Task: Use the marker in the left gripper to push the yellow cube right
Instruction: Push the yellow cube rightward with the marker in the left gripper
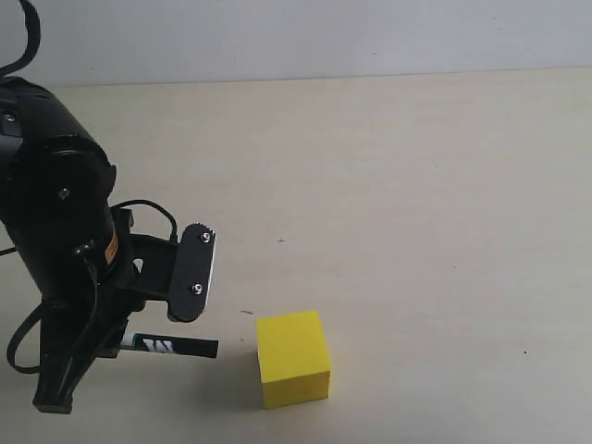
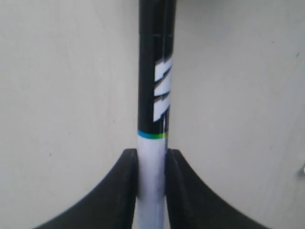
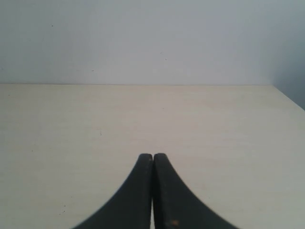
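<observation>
The yellow cube (image 1: 292, 358) sits on the pale table near the front edge of the exterior view. My left gripper (image 2: 152, 153) is shut on the marker (image 2: 153, 95), clamping its white barrel while the black printed cap sticks out ahead. In the exterior view the marker (image 1: 176, 347) lies level just above the table, its black tip pointing right at the cube's left face with a small gap between them. The cube does not show in the left wrist view. My right gripper (image 3: 152, 156) is shut with nothing in it, over bare table, and it does not show in the exterior view.
The thick black left arm (image 1: 60, 222) with looping cables fills the left side of the exterior view. The light wooden table (image 1: 416, 185) stretches bare to the right of the cube and back to a white wall (image 1: 324, 37).
</observation>
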You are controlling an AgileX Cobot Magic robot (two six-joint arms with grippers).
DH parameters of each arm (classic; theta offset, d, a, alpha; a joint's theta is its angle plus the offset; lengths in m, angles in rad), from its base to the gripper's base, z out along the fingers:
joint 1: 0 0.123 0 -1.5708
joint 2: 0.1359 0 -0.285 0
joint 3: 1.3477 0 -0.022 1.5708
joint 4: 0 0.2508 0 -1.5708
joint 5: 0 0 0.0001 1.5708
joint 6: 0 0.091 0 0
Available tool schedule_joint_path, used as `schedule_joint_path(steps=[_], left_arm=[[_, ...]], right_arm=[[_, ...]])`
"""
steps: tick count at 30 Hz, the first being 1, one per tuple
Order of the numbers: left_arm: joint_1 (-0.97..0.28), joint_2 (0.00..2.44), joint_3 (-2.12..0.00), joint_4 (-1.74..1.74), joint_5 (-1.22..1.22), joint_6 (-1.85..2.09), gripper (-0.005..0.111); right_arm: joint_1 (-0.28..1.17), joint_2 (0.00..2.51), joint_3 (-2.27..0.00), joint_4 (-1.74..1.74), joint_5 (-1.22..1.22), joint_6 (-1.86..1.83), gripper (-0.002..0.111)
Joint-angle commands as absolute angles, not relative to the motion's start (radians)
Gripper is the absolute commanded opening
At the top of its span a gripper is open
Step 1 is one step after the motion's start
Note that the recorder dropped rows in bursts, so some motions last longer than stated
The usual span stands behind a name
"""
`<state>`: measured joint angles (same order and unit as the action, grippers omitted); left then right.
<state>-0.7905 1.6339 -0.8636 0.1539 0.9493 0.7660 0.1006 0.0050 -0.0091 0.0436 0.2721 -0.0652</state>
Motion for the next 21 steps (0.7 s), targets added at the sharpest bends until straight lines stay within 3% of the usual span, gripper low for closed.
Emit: schedule_joint_path(steps=[1,12,21], left_arm=[[-0.788,1.646,-0.85,0.146,0.905,0.751,0.0],[-0.843,1.755,-0.937,0.012,0.733,0.724,0.0],[-0.817,1.756,-0.943,0.102,0.913,0.717,0.0]], right_arm=[[0.094,0.0,-0.005,0.048,0.268,-0.074,0.0],[0.094,0.0,-0.005,0.048,0.268,-0.074,0.0],[0.094,0.0,-0.005,0.048,0.268,-0.074,0.0]])
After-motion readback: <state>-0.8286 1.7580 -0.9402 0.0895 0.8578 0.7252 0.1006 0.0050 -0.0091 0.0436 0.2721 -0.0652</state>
